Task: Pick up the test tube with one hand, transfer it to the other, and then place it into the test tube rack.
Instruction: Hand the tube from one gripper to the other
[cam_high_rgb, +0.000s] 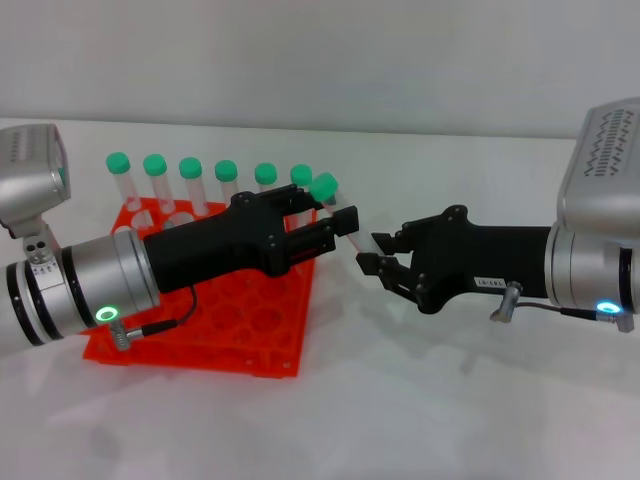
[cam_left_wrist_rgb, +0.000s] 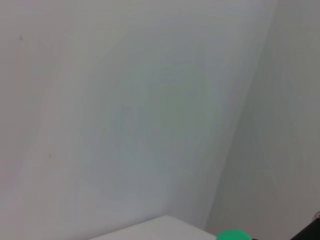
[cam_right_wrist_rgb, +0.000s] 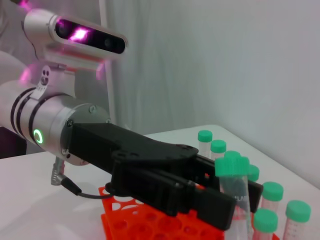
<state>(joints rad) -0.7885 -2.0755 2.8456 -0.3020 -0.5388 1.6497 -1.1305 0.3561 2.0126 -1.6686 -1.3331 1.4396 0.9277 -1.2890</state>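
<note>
- The tube (cam_high_rgb: 335, 215) in the right gripper shows its green cap, but the black fingers hide part of its body.
- The left arm covers much of the orange rack (cam_high_rgb: 215, 335) in the head view.
- In the left wrist view only a cut-off sliver of green cap (cam_left_wrist_rgb: 233, 235) shows.
- The right wrist view crops the rack (cam_right_wrist_rgb: 150, 225).

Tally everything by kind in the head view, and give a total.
Clear plastic test tubes with round green caps: 7 (6 standing in the rack, 1 at the right gripper's fingers)
Orange-red plastic test tube rack with round holes: 1
Black robot grippers: 2, left gripper and right gripper
Total: 10
</note>
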